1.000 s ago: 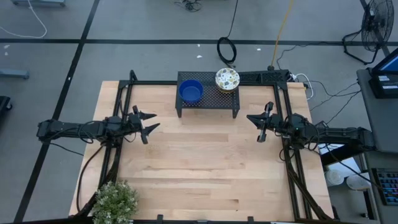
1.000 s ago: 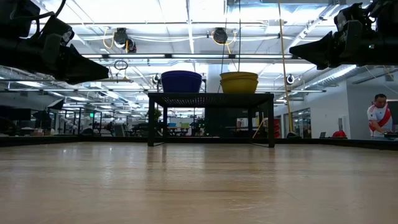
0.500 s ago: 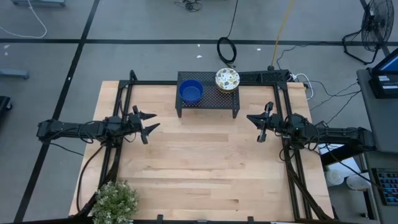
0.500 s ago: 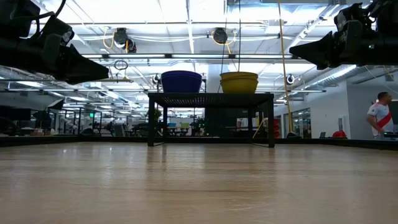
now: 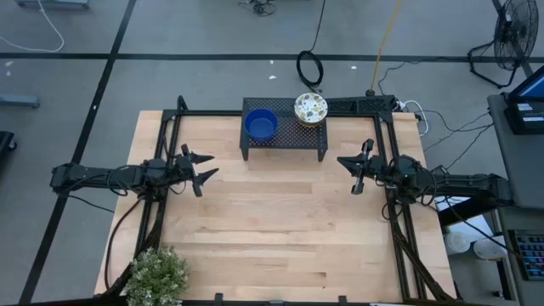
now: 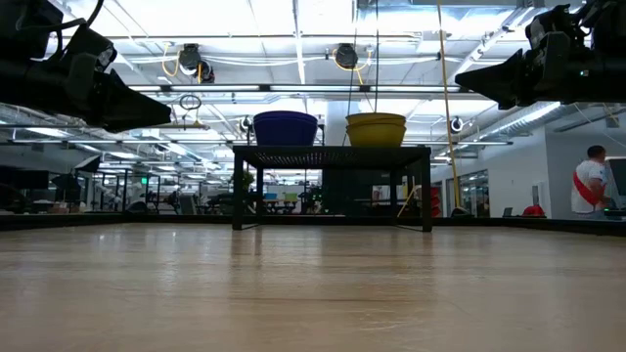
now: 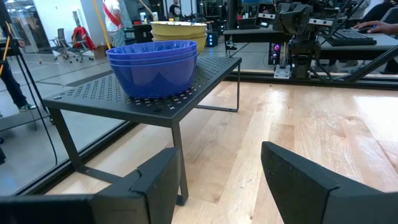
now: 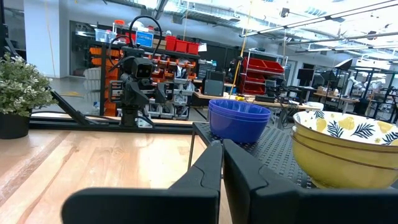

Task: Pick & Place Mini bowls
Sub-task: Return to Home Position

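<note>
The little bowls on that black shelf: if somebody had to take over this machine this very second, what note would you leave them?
The left tool is open and empty, above the left side of the table.
The right tool is shut and empty, above the right side.
The blue bowls sit stacked on the shelf; the patterned bowls sit stacked beside them, at its right end.
Done: sorting and stacking, it seems.
Left: probably only parking the arms.
</note>
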Controlling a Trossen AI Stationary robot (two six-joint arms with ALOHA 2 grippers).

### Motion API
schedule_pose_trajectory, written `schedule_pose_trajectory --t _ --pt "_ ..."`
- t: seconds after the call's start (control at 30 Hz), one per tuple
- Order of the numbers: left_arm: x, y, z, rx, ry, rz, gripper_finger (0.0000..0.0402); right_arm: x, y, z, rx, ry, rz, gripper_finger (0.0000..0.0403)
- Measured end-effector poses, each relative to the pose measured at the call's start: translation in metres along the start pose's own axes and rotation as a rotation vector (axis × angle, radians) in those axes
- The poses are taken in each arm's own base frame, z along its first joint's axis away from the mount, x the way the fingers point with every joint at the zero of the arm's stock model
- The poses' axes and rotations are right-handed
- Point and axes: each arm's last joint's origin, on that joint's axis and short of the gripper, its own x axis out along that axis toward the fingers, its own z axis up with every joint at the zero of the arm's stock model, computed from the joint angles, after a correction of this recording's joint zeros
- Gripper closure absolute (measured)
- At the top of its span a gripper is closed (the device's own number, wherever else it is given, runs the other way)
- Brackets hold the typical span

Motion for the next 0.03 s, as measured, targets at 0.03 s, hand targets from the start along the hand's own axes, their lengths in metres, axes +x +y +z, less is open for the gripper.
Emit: schedule_pose_trajectory --t 0.03 --pt "0.0000 0.0000 0.0000 0.000 0.000 0.000 0.0174 0.0000 0.0000 0.0000 0.000 0.000 0.000 0.0401"
